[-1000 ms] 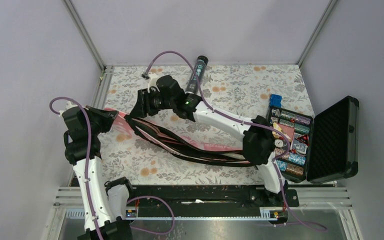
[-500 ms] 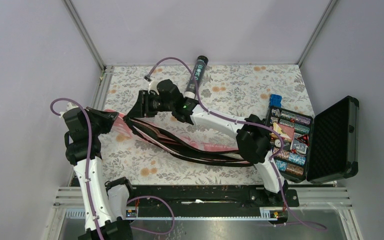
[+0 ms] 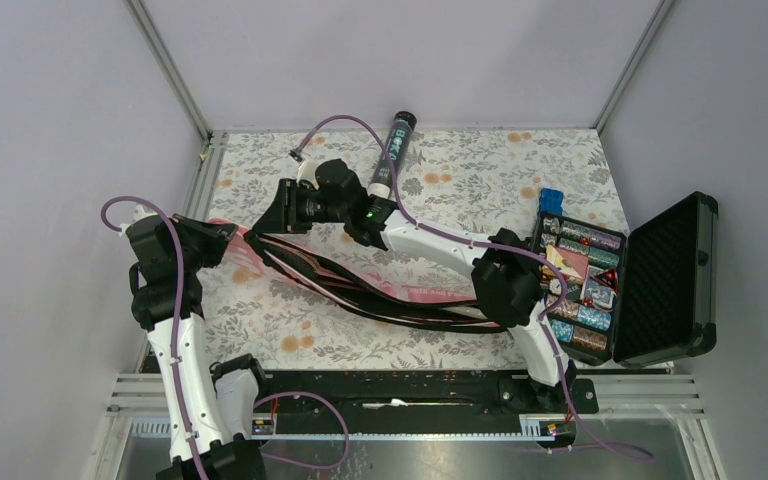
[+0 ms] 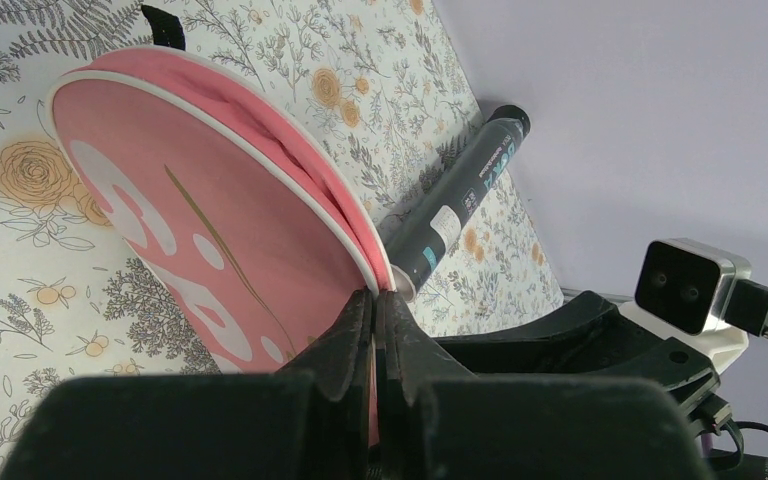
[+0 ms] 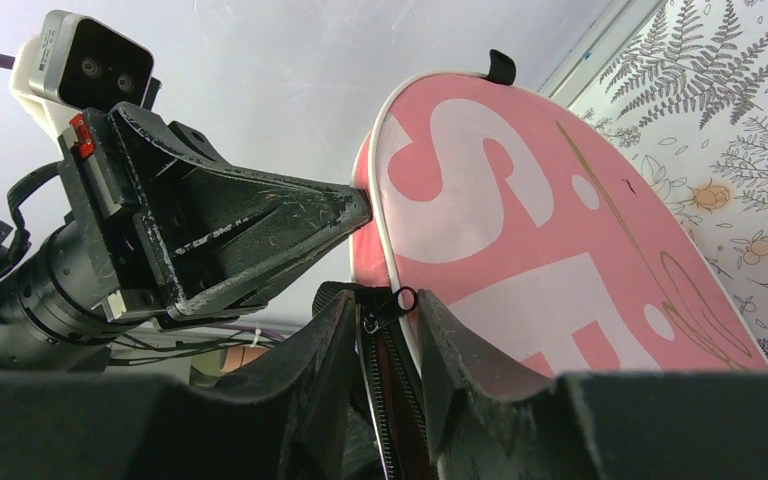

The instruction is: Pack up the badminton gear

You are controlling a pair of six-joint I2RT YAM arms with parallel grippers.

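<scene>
The long pink bag (image 3: 239,258) lies on the floral table, with its black zipper side (image 3: 360,295) running to the right. My left gripper (image 4: 374,297) is shut on the rim of the bag's (image 4: 190,230) rounded end. My right gripper (image 5: 384,305) is open. Its jaws stand narrowly apart on either side of the zipper, with the black zipper pull (image 5: 392,300) between them at the bag's (image 5: 520,230) end. In the top view the two grippers (image 3: 228,237) (image 3: 265,222) meet at the bag's left end. The black tube (image 3: 392,150) with teal print lies behind the right arm.
An open black case (image 3: 660,280) of patterned rolls stands at the right edge. A small blue toy (image 3: 551,200) sits at its far corner. The left gripper's fingers (image 5: 260,230) sit close beside the right gripper. Metal frame rails border the table.
The right arm has crept a little to the left, towards the bag's end. The left arm and the bag's end have stayed put.
</scene>
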